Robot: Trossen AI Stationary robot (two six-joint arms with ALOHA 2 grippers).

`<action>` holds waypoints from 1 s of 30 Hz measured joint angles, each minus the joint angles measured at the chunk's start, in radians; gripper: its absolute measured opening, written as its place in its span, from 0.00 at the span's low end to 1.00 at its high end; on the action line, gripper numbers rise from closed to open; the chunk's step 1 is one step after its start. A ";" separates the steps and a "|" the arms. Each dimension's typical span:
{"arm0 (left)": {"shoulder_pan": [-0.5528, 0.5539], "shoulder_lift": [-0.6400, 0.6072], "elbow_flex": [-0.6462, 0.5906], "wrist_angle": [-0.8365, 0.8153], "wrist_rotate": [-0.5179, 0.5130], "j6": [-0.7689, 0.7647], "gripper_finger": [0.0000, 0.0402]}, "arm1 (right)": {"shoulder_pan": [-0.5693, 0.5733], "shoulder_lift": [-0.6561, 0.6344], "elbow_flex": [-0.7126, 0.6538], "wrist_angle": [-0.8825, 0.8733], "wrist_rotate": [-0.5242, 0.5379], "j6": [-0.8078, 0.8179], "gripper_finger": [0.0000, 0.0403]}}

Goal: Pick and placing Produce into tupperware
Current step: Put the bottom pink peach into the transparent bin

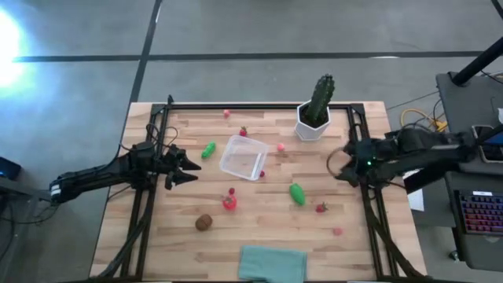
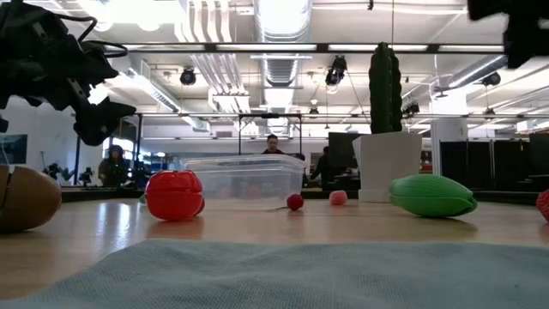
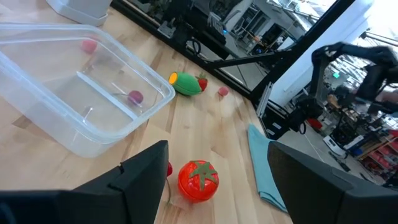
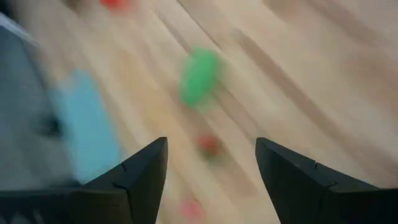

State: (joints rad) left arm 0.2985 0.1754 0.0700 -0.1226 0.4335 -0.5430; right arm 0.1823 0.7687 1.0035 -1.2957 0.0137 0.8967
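Left hand (image 1: 189, 167) above the worktop (image 1: 259, 236), fingers apart, nothing held. Just ahead of it: clear tub (image 1: 243, 157), with a green piece (image 1: 208, 149) between. Beyond its fingertips, red tomato (image 3: 198, 181). Right hand (image 4: 211, 168) likewise parted and empty, by the worktop's right edge; second green piece (image 1: 297, 193) and small red bits ahead of it.

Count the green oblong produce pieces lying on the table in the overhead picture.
2: one green piece lies left of the tupperware; the other green piece lies to its right, nearer the table's front edge. None looks hidden.
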 joint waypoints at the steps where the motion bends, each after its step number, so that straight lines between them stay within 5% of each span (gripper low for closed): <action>1: 0.000 -0.001 0.000 0.001 0.000 0.000 0.65 | 0.040 0.032 0.055 -0.072 0.035 0.016 0.58; 6: 0.000 -0.001 0.000 0.001 0.000 0.000 0.65 | 0.245 0.152 0.185 -0.189 0.084 0.182 0.58; 13: 0.000 -0.001 -0.002 0.006 0.000 0.000 0.65 | 0.759 0.408 0.125 -0.146 0.063 0.439 0.58; 17: 0.000 -0.001 -0.006 0.015 0.000 0.000 0.65 | 0.941 0.540 0.103 -0.069 0.090 0.641 0.58; 21: 0.000 -0.001 -0.005 0.015 0.000 0.000 0.65 | 1.014 0.642 0.102 -0.031 0.141 0.669 0.58; 30: 0.000 0.005 -0.006 0.014 0.000 0.000 0.65 | 0.961 0.870 0.147 0.096 0.147 0.568 0.58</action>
State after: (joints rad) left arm 0.2985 0.1807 0.0641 -0.1084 0.4332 -0.5430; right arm 1.1435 1.6384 1.1502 -1.1994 0.1607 1.4652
